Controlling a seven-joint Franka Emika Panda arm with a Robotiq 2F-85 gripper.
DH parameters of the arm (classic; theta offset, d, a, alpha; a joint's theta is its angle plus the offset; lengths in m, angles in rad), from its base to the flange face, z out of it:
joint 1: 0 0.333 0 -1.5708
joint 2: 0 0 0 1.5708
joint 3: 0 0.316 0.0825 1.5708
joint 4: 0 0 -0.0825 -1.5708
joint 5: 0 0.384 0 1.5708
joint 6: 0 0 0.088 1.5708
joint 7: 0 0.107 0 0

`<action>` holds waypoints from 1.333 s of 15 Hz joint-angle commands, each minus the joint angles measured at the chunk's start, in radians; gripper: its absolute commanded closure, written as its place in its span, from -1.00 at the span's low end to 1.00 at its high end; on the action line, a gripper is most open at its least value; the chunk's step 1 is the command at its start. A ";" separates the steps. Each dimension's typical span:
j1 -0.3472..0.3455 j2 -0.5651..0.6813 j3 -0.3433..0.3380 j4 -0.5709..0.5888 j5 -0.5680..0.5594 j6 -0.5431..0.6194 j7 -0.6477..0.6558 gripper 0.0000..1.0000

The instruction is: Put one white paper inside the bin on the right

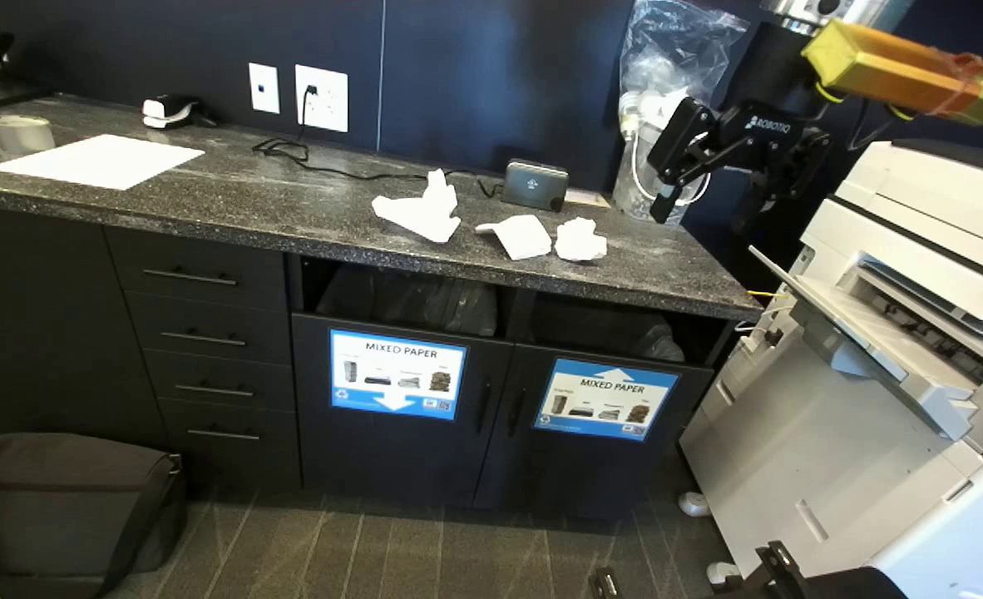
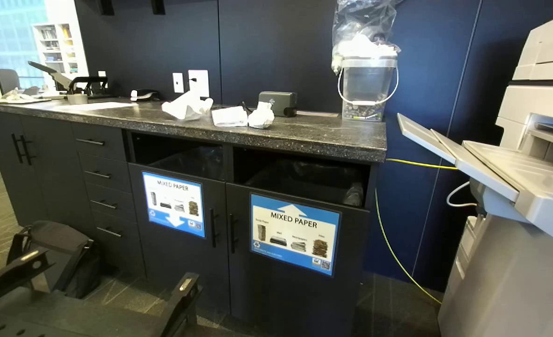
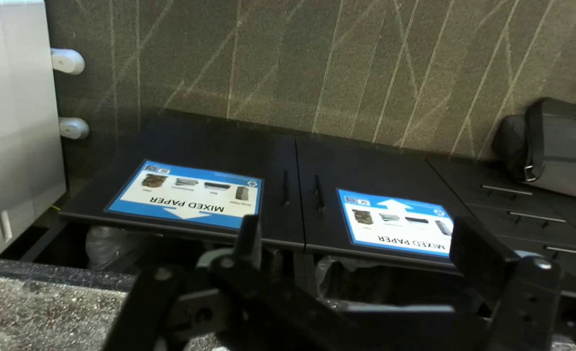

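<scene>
As nothing is held between the jaws, which stand wide above the right end of the desk (image 1: pixel 292 204), the step in hand looks to be the reach, with the grasp not yet made. Whether anything already lies in the right bin (image 2: pixel 300 181), below the front edge near the right front corner, cannot be told; its inside is too dark. Next, I judge, the jaws should come left and down to the balled paper (image 1: pixel 581 240) near the front edge, narrow on it lightly, lift, then carry it out past that edge, down, and in to the right bin.

Of white pieces, crumpled or folded, I count three: the balled paper, a folded paper (image 1: pixel 526 239) just left of it, and a crumpled paper (image 1: pixel 421 210) farther left. One flat sheet (image 1: pixel 96 160) lies toward the left end. Bins make two, with the left bin (image 2: pixel 192 161); signs also two, one up-arrow sign (image 2: pixel 295 234) and one down-arrow sign (image 2: pixel 173 205). Toward the back edge stands one grey box (image 1: pixel 533 185); at the right back corner, one bucket (image 2: pixel 367 86); toward the left end, one roll (image 1: pixel 22 135), probably tape.
</scene>
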 commanded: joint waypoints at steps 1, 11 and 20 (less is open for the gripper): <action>-0.028 0.158 -0.014 0.118 -0.043 0.084 -0.016 -1.00; -0.024 0.702 -0.020 0.584 -0.080 0.167 0.050 -1.00; 0.020 1.147 -0.130 1.033 -0.200 0.142 0.184 -1.00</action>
